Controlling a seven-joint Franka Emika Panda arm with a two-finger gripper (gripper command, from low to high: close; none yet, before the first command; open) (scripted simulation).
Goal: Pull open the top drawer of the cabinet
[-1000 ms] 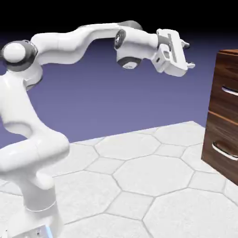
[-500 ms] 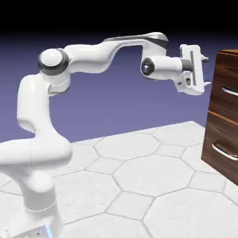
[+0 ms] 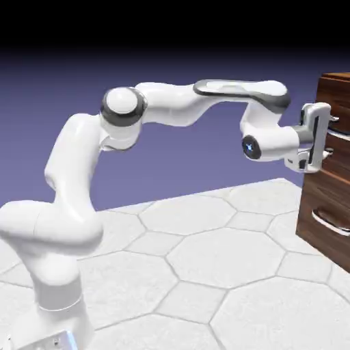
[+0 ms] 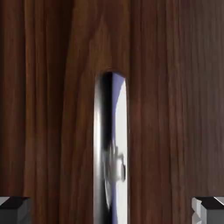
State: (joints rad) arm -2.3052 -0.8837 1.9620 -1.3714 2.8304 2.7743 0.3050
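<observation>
Straddling the silver handle (image 4: 111,148) of the top drawer (image 4: 153,109), my claw (image 3: 331,135) gapes wide, fingertips above and below, presumably to clamp it.

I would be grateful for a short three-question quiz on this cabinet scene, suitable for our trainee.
1. True or false: the gripper is closed on the upper handle.
2. Fill in the blank: in the hand view, the upper handle lies ____ the two fingertips.
3. Which handle has no gripper in front of it in the exterior view: A, the upper one, or B, the lower one?
Key: 1 false; 2 between; 3 B.
</observation>
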